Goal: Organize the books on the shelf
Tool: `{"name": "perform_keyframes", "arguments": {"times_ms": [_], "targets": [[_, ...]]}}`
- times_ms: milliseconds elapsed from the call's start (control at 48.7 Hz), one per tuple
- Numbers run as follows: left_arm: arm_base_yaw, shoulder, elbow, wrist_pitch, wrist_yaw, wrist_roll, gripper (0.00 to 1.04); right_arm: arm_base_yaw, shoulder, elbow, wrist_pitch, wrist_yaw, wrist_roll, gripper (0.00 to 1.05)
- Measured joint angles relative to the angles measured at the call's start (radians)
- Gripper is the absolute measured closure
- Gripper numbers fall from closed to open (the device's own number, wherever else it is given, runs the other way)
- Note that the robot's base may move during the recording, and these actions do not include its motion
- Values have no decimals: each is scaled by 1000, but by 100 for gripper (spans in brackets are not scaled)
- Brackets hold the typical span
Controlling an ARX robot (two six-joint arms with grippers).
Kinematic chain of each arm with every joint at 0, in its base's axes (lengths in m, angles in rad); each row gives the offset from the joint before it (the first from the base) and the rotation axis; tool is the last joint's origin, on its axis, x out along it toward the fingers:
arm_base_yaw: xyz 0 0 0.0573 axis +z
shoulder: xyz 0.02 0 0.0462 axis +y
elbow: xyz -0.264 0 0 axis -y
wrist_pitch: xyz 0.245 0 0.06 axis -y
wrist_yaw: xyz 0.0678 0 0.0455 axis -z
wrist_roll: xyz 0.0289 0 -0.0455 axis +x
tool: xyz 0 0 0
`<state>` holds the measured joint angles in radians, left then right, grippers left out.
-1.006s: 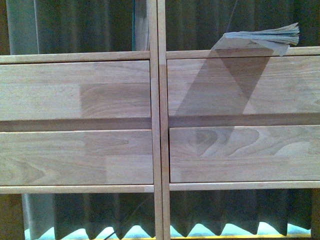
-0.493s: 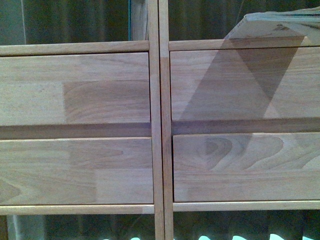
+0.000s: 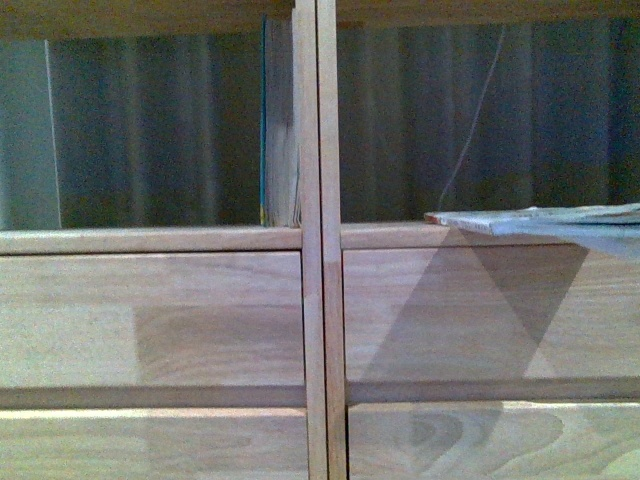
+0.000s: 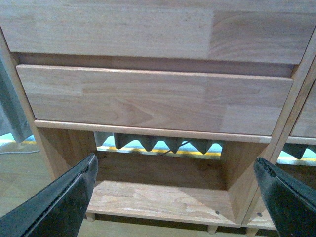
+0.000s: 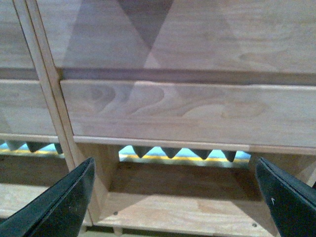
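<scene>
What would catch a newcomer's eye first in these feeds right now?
The flat book lying in the right upper bay of the shelf, seemingly jutting past the ledge and throwing a wide shadow down the drawer fronts. Next, thin upright books pressed against the centre post in the left bay. Both wrist views show the left gripper and right gripper open and empty, facing the lower drawers.

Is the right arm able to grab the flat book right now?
Probably not yet. The open right gripper faces the lower drawer, and the book lies higher, above both drawers. Nothing blocks the book's front, so raising the arm should do.
</scene>
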<state>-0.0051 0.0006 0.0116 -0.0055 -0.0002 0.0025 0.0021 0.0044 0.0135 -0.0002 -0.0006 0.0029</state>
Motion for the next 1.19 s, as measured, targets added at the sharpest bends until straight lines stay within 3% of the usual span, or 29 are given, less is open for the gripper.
{"name": "perform_keyframes", "arguments": {"times_ms": [657, 719, 862, 1047, 1191], "targets": [[0, 0, 0, 0, 0, 0, 7, 0, 0, 0, 0, 0, 0, 7], [0, 0, 0, 0, 0, 0, 7, 23, 15, 0, 29, 84, -3, 7], [0, 0, 0, 0, 0, 0, 7, 27, 161, 34, 62, 92, 67, 7], [0, 0, 0, 0, 0, 0, 7, -45, 471, 180, 93, -55, 270, 7], [0, 0, 0, 0, 0, 0, 7, -87, 823, 370, 71, -218, 564, 7]]}}
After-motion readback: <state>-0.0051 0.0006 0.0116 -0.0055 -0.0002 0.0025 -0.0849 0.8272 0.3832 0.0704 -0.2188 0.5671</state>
